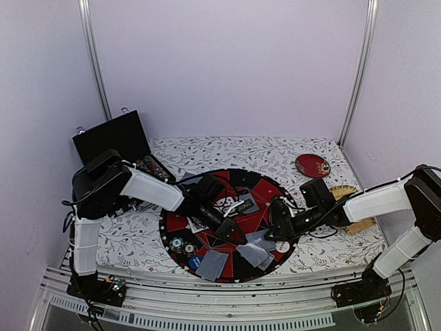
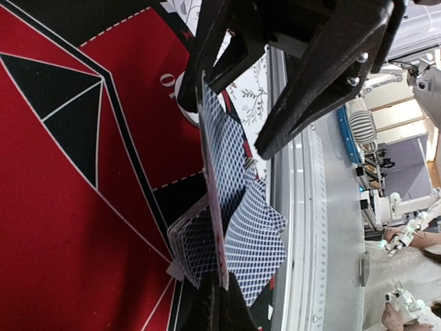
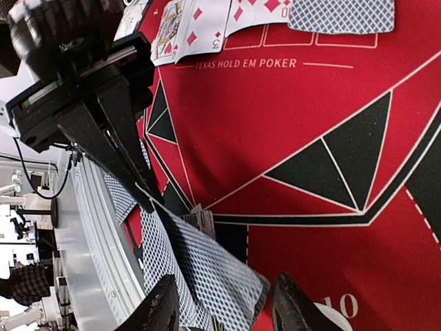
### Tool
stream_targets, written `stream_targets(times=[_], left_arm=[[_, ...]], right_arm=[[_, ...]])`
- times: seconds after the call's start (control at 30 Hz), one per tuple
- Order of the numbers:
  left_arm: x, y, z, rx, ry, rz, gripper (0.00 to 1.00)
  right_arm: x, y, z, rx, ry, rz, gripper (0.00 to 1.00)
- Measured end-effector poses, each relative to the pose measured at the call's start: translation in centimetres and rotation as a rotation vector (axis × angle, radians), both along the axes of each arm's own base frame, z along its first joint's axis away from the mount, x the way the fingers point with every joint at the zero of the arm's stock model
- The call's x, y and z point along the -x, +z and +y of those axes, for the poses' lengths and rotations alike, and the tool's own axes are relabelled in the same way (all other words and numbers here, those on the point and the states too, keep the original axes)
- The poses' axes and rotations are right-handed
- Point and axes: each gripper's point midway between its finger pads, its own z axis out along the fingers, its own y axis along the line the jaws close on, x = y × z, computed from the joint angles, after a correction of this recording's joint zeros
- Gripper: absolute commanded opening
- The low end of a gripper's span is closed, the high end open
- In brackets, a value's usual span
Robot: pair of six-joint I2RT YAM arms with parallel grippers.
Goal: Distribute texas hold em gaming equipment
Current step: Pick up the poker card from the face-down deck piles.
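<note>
My left gripper (image 1: 230,232) (image 2: 222,288) is shut on a playing card (image 2: 215,200), held edge-on above the round red and black poker mat (image 1: 180,222). Under it lie a small stack of cards (image 2: 191,252) and a loose grey-blue backed card (image 2: 260,238). My right gripper (image 1: 274,231) (image 3: 227,307) is open, and its fingers (image 2: 311,89) stand either side of the held card. A grey-blue card (image 3: 217,272) lies between its tips. Face-up cards (image 3: 200,27) lie further along the mat. Striped chips (image 1: 178,243), a blue disc (image 1: 195,262) and a white disc (image 1: 282,246) lie on the mat.
An open black case (image 1: 114,138) stands at the back left. A dark red plate (image 1: 312,165) and a straw-coloured mat (image 1: 348,196) lie at the right. More cards (image 1: 212,265) lie at the poker mat's near edge, close to the metal table rail (image 1: 227,303).
</note>
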Motion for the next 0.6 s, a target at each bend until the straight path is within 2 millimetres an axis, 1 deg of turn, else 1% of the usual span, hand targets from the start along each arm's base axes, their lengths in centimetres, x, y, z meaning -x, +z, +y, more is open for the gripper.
stream_targets(times=[0.03, 0.13, 0.17, 0.23, 0.27, 0.3, 0.37, 0.57, 0.6], left_arm=[[0.0, 0.0, 0.0, 0.0, -0.001, -0.001, 0.0], [0.0, 0.0, 0.0, 0.0, -0.005, -0.006, 0.0], [0.1, -0.1, 0.1, -0.002, -0.006, -0.005, 0.0], [0.2, -0.2, 0.2, -0.01, -0.007, 0.0, 0.0], [0.2, -0.2, 0.2, -0.012, -0.007, 0.001, 0.0], [0.2, -0.2, 0.2, -0.013, -0.007, 0.001, 0.0], [0.2, -0.3, 0.2, -0.013, -0.007, 0.001, 0.0], [0.1, -0.2, 0.2, -0.011, -0.001, -0.002, 0.0], [0.0, -0.2, 0.1, -0.012, 0.001, -0.002, 0.05]], right_arm=[[0.0, 0.0, 0.1, -0.002, 0.002, -0.003, 0.4], [0.0, -0.3, 0.2, -0.006, 0.009, 0.0, 0.26], [-0.1, -0.4, 0.2, -0.006, 0.011, -0.001, 0.19], [0.0, -0.6, 0.2, -0.005, 0.013, 0.004, 0.11], [0.0, -0.6, 0.2, -0.007, 0.013, 0.008, 0.06], [0.0, -0.6, 0.2, -0.009, 0.016, 0.01, 0.04], [0.1, -0.6, 0.3, -0.011, 0.017, 0.013, 0.03], [0.8, -0.6, -0.1, -0.025, 0.0, 0.044, 0.02], [0.9, -0.5, -0.2, -0.03, -0.004, 0.046, 0.02]])
